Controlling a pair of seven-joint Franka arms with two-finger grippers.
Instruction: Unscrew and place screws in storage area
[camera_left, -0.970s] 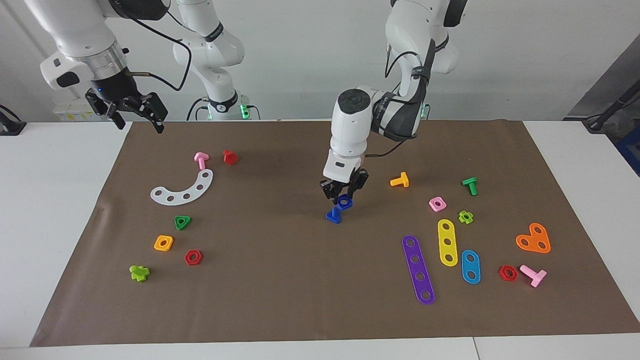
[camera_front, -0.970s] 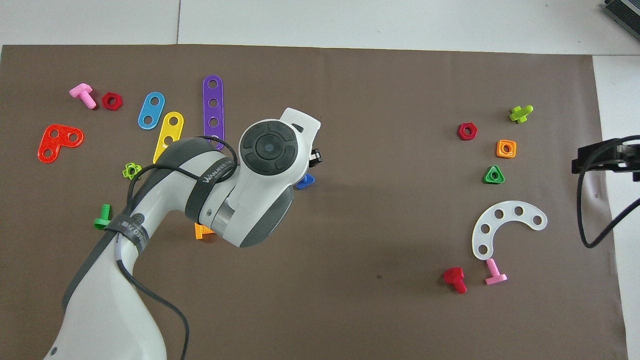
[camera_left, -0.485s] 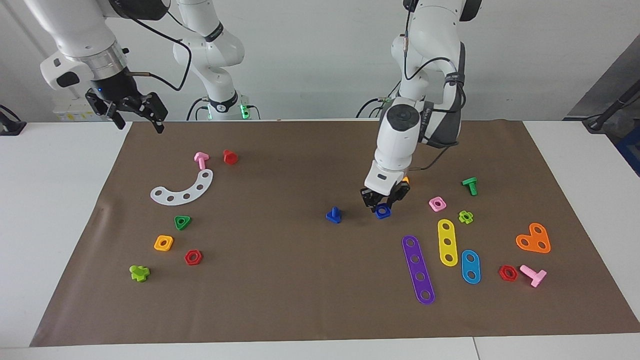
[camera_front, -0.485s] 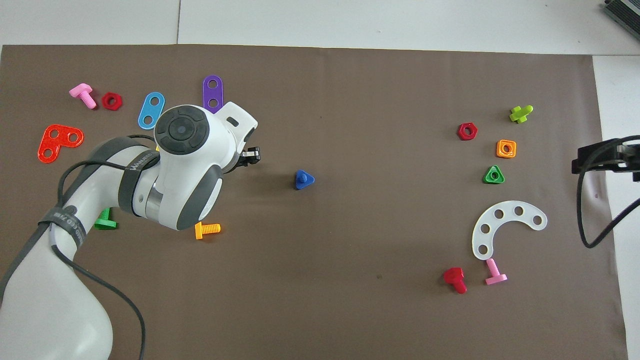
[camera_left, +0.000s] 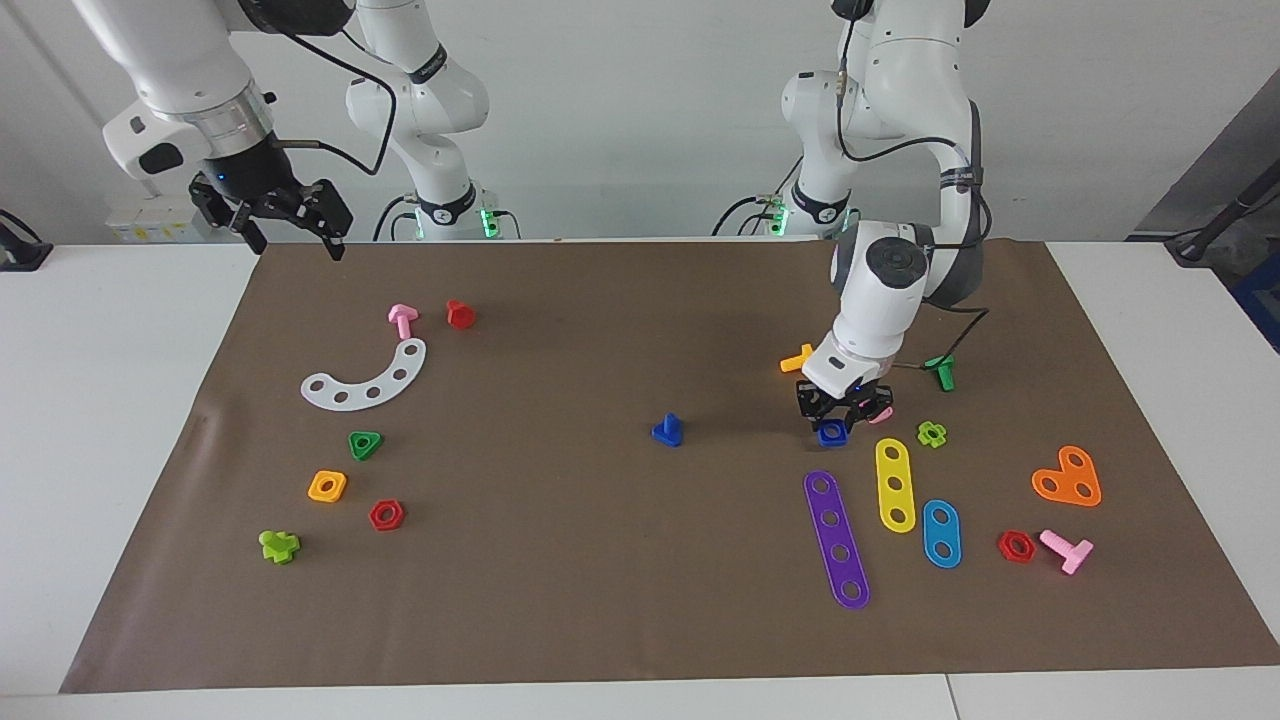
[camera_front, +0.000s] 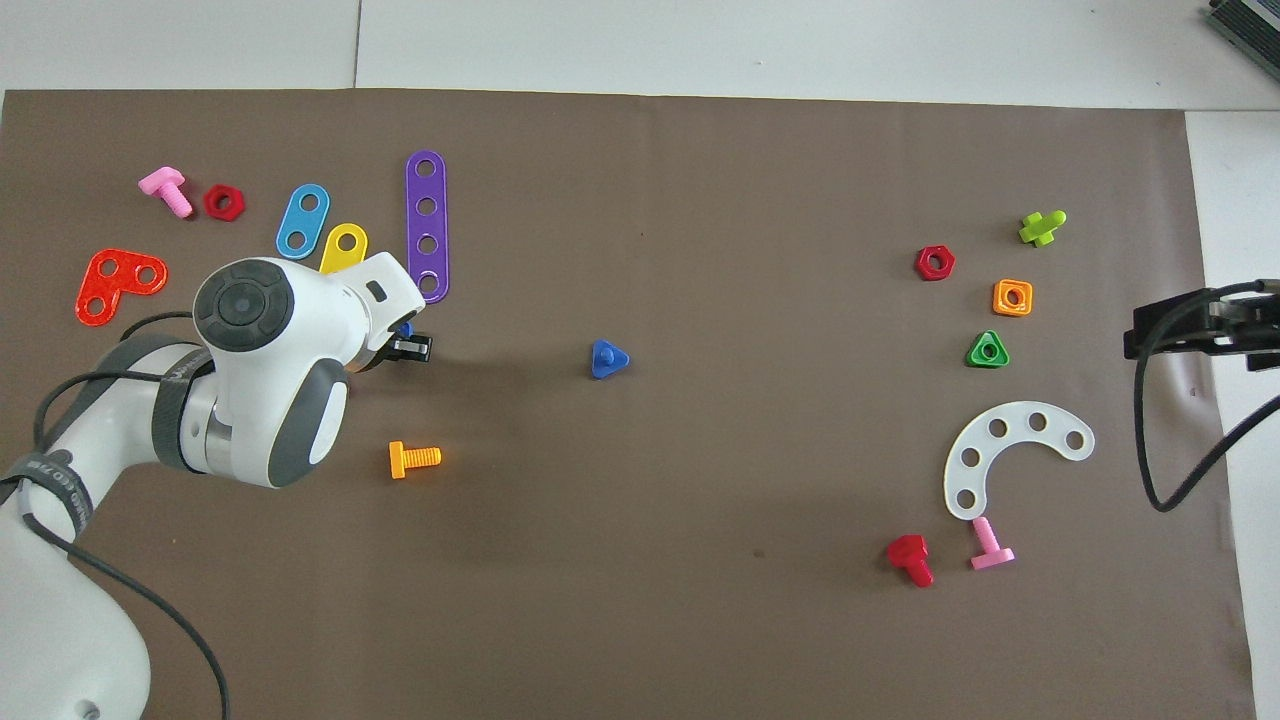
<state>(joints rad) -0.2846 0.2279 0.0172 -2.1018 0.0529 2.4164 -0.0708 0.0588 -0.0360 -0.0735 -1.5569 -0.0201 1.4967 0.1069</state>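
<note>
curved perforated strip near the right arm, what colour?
White curved strip; clearest in the overhead view.

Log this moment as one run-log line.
left tool: shut on blue nut, low over mat near purple strip | right tool: open, waiting | blue bolt: standing mid-mat, untouched

purple strip (camera_left: 837, 539) | yellow strip (camera_left: 895, 485) | orange heart plate (camera_left: 1068, 478) | orange bolt (camera_front: 414, 459)

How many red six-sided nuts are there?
2: a red nut beside the orange square nut, right arm's end; another beside a pink bolt, left arm's end. None looks hidden.
</note>
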